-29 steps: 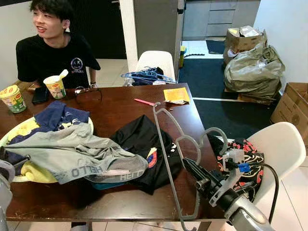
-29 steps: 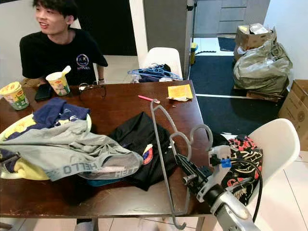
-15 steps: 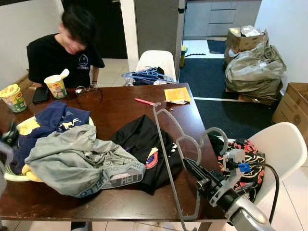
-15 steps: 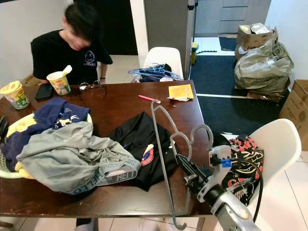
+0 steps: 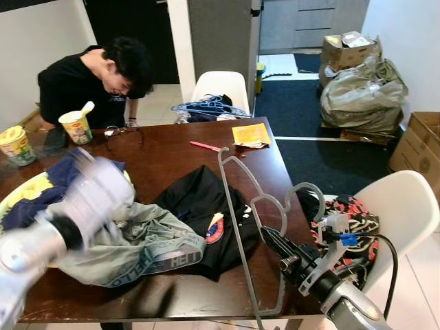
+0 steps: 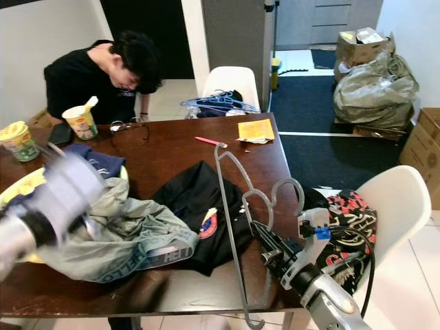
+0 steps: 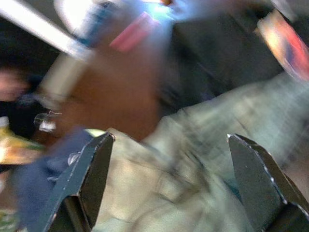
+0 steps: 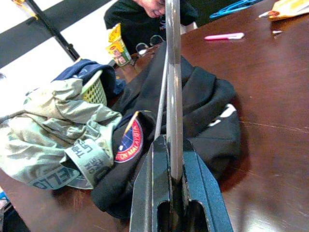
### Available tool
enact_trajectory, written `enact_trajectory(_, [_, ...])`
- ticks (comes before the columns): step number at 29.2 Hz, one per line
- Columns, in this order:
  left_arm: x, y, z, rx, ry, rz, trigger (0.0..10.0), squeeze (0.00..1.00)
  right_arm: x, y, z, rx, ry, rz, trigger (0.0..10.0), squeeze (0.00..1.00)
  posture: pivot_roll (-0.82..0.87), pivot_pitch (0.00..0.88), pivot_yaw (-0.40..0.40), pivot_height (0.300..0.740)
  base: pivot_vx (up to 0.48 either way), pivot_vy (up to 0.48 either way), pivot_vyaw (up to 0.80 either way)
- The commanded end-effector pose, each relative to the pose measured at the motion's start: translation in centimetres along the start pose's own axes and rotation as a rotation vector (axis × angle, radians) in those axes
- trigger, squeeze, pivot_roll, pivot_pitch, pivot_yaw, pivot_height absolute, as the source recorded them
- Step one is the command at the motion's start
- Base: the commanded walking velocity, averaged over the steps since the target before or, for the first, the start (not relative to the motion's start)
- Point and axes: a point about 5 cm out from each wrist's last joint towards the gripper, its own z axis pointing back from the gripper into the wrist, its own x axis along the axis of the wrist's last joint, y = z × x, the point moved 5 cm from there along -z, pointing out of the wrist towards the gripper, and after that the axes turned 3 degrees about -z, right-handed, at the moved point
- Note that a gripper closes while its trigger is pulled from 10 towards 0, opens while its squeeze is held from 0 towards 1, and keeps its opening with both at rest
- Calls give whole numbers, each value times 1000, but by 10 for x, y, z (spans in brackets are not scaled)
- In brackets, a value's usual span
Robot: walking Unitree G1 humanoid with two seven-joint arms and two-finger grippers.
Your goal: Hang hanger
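Note:
A grey plastic hanger (image 6: 229, 227) stands upright over the table's front right corner, with my right gripper (image 5: 269, 239) shut on a bar near its hook. The right wrist view has the bar clamped between the fingers (image 8: 149, 183). My left arm (image 5: 75, 213) is a blur over the crumpled grey-green garment (image 5: 148, 240) at the table's left. In the left wrist view my left gripper (image 7: 170, 137) is open just above that garment (image 7: 193, 159), holding nothing. A black shirt (image 5: 203, 199) with a round badge lies mid-table between the two grippers.
A yellow-white basket (image 5: 19, 189) with navy clothes sits at the left edge. A person (image 5: 89, 75) leans over the far left side by two noodle cups (image 5: 74, 125). Blue hangers (image 5: 206, 106) lie on the far chair. A white chair (image 5: 395, 213) stands right, with bags and boxes (image 5: 361, 89) beyond.
My left arm has swung in from the lower left to above the grey garment, which has slid off the basket toward the table's middle. The person bent forward. The right gripper and hanger stayed put.

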Motion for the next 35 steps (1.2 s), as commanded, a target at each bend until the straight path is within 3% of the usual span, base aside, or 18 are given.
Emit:
enact_trajectory(1, [0,2,2,-21,14,-67,10000,0,-4,0,0,-6,14,-8,10000,0,-22,0,61,740,0,0,0])
enact_trajectory(6, [4,3,-4,-9,-15,-79,10000,0,-3,0,0,-5,14,-9,10000,0,-20,0,61,740,0,0,0])
enact_trajectory(9, [6,-11,-22,-31,-65,-97,10000,0,-2,1,1,-7,11,-6,10000,0,-30,0,62,740,0,0,0])
enact_trajectory(12, [7,-16,-26,-45,-78,-96,10000,0,-2,1,1,-7,11,-6,10000,0,-30,0,62,740,0,0,0])
enact_trajectory(14, [10,-23,-30,-82,-96,-85,10000,0,-2,0,1,-8,12,-6,10000,0,-30,0,61,740,0,0,0])
enact_trajectory(15, [16,-45,-38,-193,-127,-59,10000,0,-2,0,1,-7,14,-7,10000,0,-35,0,60,740,0,0,0])
enact_trajectory(16, [16,-45,-38,-193,-127,-59,10000,0,-2,0,1,-7,14,-7,10000,0,-35,0,60,740,0,0,0])
enact_trajectory(18, [16,-64,-47,-282,-127,-58,10000,0,-2,0,0,-7,15,-4,10000,0,-40,0,64,740,0,0,0])
enact_trajectory(20, [16,-64,-47,-282,-127,-58,10000,0,-2,0,0,-7,15,-4,10000,0,-40,0,64,740,0,0,0])
enact_trajectory(22, [13,-73,-53,-320,-118,-53,10000,0,-1,0,1,-10,14,-2,10000,0,-48,0,65,740,0,0,0])
enact_trajectory(26, [9,-80,-59,-346,-106,-60,10000,0,-1,0,1,-13,13,-2,10000,0,-48,0,65,740,0,0,0])
enact_trajectory(27, [4,-81,-63,-348,-83,-95,10000,0,-1,0,1,-14,13,-2,10000,0,-49,0,65,740,0,0,0])
enact_trajectory(35, [-12,-75,-71,-317,-24,-158,10000,0,-1,0,2,-18,10,-1,10000,0,-56,0,68,740,0,0,0])
